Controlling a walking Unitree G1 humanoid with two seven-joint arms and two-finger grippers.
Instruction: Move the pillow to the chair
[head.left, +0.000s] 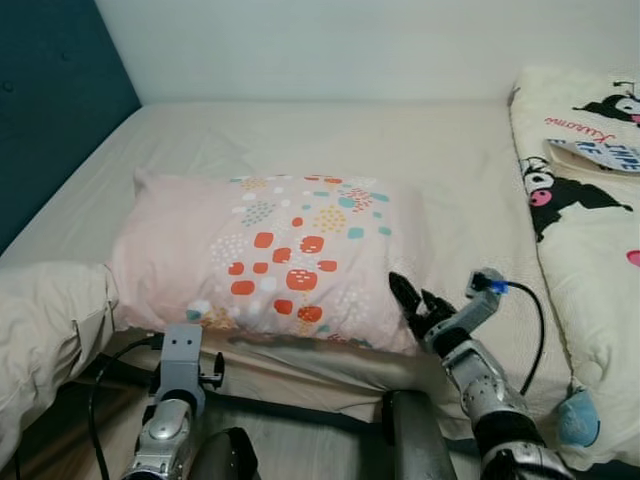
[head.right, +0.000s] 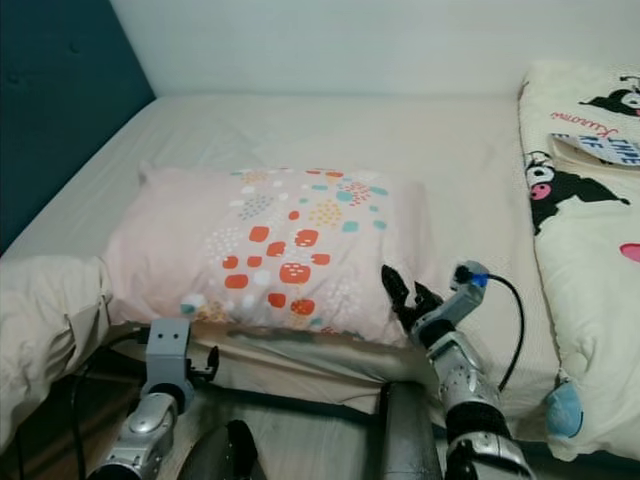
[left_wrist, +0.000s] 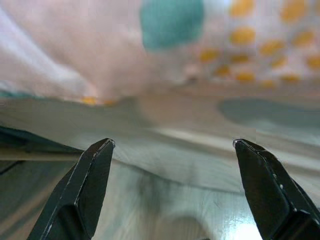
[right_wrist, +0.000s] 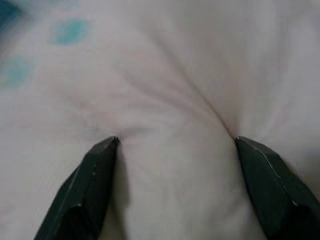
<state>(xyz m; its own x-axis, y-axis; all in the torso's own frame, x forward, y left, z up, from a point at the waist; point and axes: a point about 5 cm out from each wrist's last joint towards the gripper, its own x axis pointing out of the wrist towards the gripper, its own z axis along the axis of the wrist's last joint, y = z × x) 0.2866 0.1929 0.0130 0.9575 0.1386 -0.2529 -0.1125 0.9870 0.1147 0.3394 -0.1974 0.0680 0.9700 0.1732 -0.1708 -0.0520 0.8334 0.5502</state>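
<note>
Pillow (head.left: 270, 262), one in number, pale pink with orange, teal and yellow blotches, flat on the beige mattress (head.left: 400, 150), long axis running side to side across the bed, parallel to the near edge, one short end toward the dark teal headboard panel (head.left: 50, 110), the other toward the cream cartoon-print quilt (head.left: 590, 250). Two grippers at the pillow's near long edge. Right gripper (right_wrist: 175, 142) at the pillow's near corner on the quilt side, fingers spread wide, both fingertips (right_wrist: 107, 147) pressed into the pink fabric, which puckers and creases between them; not yet closed on it. Same gripper seen from the head camera (head.left: 415, 305) as black fingers against the pillow's edge, silver forearm below, a blue-tipped cable looping beside it. Left gripper (left_wrist: 172, 145) under the pillow's near corner on the headboard side, fingers likewise wide apart, aimed at the gap between the pillow's underside and the mattress edge, gripping nothing; contact with the fabric not clear. Left arm's silver wrist block (head.left: 182, 352) just below that corner. Crumpled cream bedding (head.left: 45, 330) bunched beside the pillow's headboard end, touching it. Small blue object (head.left: 578, 420) at the quilt's near edge, well apart from the pillow, too small to identify.
</note>
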